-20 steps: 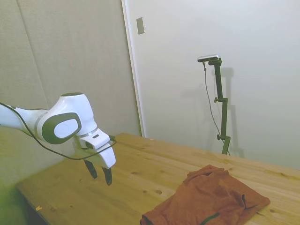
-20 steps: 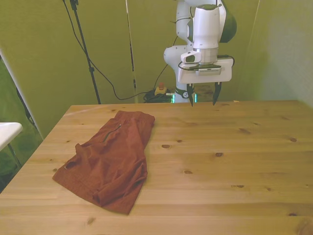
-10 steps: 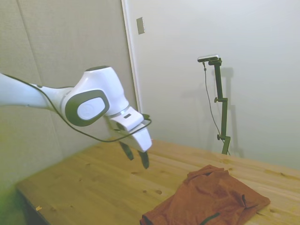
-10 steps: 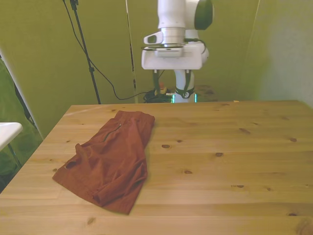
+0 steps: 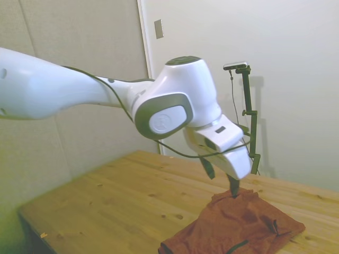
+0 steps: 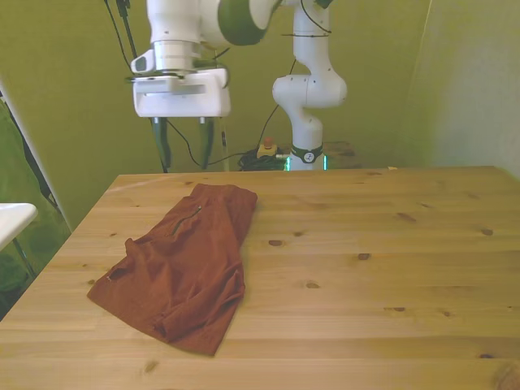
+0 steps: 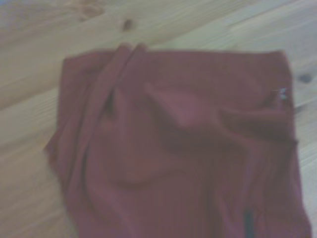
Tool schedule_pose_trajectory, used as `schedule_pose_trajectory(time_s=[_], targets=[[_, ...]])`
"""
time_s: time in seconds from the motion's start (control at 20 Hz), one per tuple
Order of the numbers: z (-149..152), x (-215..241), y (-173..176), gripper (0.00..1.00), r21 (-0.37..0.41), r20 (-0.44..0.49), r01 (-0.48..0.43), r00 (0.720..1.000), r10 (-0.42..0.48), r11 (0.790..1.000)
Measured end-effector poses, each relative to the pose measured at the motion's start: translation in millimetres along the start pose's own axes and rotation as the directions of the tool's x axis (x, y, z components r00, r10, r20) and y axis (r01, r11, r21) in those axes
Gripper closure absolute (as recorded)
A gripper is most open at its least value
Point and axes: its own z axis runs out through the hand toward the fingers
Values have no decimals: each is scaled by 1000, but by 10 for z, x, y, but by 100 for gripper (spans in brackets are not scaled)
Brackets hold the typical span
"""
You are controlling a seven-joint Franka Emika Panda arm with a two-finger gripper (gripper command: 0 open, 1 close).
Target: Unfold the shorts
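Shorts lay folded on the wooden bench in the side view, bunched at the near right part of the top, their lower edge cut off by the picture's bottom. The end effector hung above their far edge, its 2 dark fingers spread apart with nothing between them; whether the lower fingertip touched the fabric could not be told. Bare wood ran wide from the shorts toward the picture's left.

In the front view, the shorts sat on the front view's left half of the bench, lying aslant from the far edge region down toward the near left corner, a dark cord showing in the upper part. The end effector stood above the bench's far edge, over the garment's far end, fingers parted and empty. The whole of the front view's right half was open wood.

In the wrist view, the shorts filled most of the blurred picture, creased, with a thick fold along 1 side, a small pale tag at 1 corner and a dark cord end lower down.
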Motion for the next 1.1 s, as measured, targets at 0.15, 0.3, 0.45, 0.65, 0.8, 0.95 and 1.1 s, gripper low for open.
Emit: schedule_pose_trajectory(time_s=[0.15,0.3,0.45,0.65,0.8,0.95,1.1], targets=[[209,431,40,0,10,2,-77,997,77,997],[504,707,52,0,21,25,-135,991,135,991],[830,872,86,0,21,49,-175,984,173,984],[1187,977,79,0,36,88,-211,974,208,977],[1379,950,-17,0,36,107,-213,972,209,976],[1571,893,-82,0,30,130,-218,968,212,976],[1707,854,-81,100,19,144,-219,966,214,976]])
